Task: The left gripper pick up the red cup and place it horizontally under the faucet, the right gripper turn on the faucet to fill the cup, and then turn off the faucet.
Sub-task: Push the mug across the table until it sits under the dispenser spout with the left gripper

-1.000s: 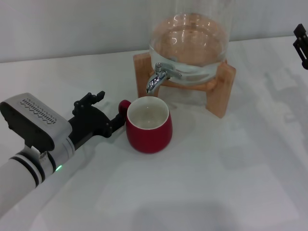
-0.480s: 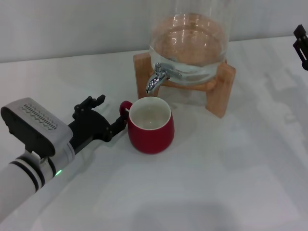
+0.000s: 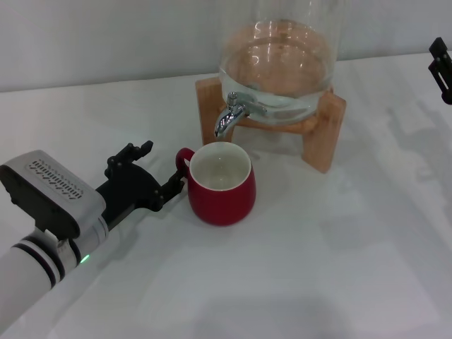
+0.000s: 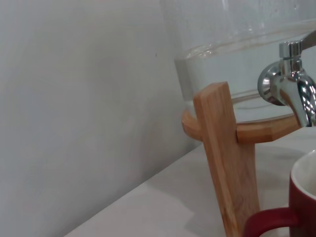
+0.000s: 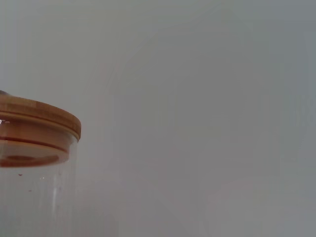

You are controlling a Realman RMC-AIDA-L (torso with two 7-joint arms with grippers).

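Even, soft, bright light falls from above on the white table (image 3: 296,282), with no hard shadows; faint grey patches lie right of the stand (image 3: 326,127) and under the cup (image 3: 220,185). The faucet (image 3: 232,113) carries small glints (sharper in the left wrist view). The jar (image 3: 277,56) shows mild reflections. Close up, the cup's rim looks slightly soft.

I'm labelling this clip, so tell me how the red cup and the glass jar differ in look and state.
The red cup is opaque, glossy red and squat; the glass jar is clear and far bigger. The cup sits directly on the table, while the jar is raised on a wooden stand. The cup looks empty and white inside; the jar holds liquid and carries the faucet. Both are upright and round-bellied.
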